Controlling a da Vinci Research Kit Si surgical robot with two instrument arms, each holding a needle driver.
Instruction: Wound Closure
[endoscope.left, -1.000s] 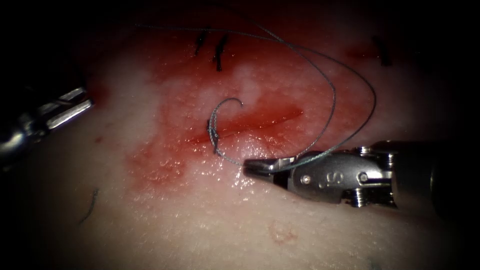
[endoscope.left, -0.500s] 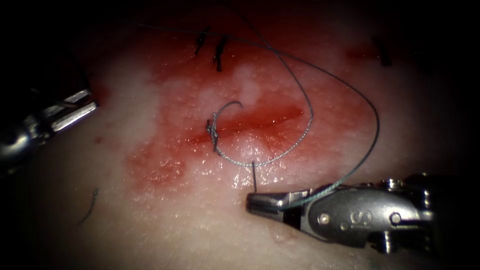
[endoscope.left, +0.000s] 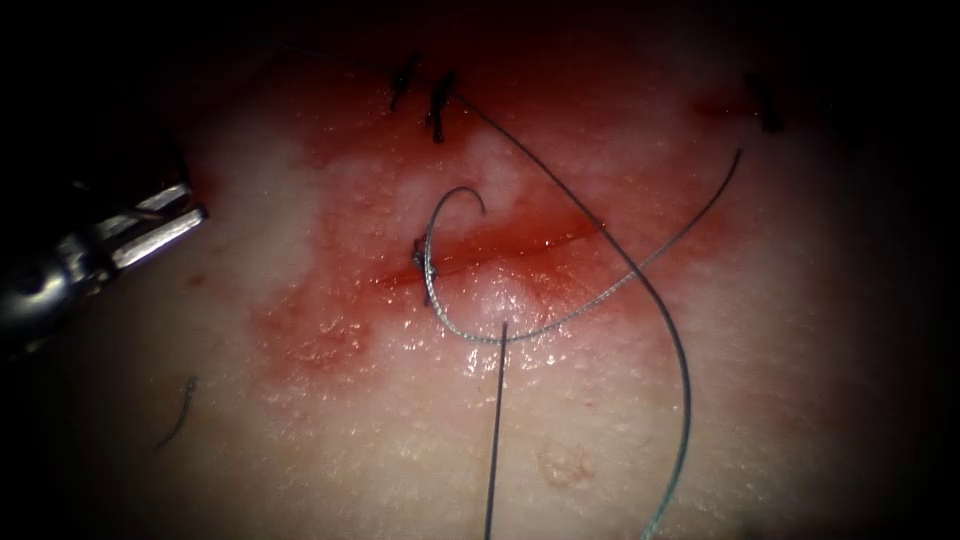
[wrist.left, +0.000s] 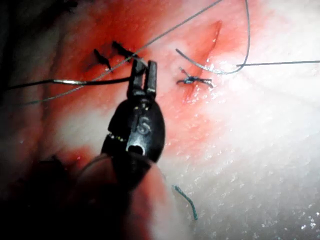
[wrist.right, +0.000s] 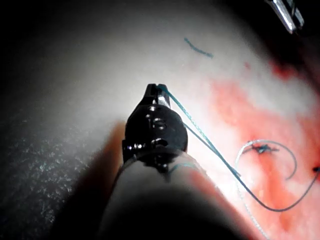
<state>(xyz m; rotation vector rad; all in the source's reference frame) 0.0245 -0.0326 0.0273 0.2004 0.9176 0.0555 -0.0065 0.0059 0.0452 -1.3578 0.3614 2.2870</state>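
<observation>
Right gripper (wrist.right: 156, 88) pressed together on the thread (endoscope.left: 686, 380), pinching it right at the tips. Drawn away from its spot a second ago at 4 o'clock of the knot (endoscope.left: 425, 262), down toward 6 o'clock, taking the thread along. As a result, one dark strand (endoscope.left: 497, 420) now pulled straight and tight from the small loop just below the cut (endoscope.left: 520, 240) to the 6 o'clock edge. The wide slack bow that stood at 2 o'clock has flattened and swung, crossing itself at 3 o'clock of the cut.

Left gripper (endoscope.left: 193, 202) waiting at 9 o'clock, well apart from the cut, jaws slightly spread and holding the needle; crept a touch toward the centre.

Knot seated at the left end of the cut, with a short curled tail (endoscope.left: 455, 195) arching toward 12 o'clock. Red fluid (endoscope.left: 310, 335) pooled around it on the tissue (endoscope.left: 300, 440). Older cut ends (endoscope.left: 437, 100) sitting at 12 o'clock.

The needle sits in the left gripper, not in the tissue.

Judged from the tightening strand: slack being taken up after a stitch already knotted.
</observation>
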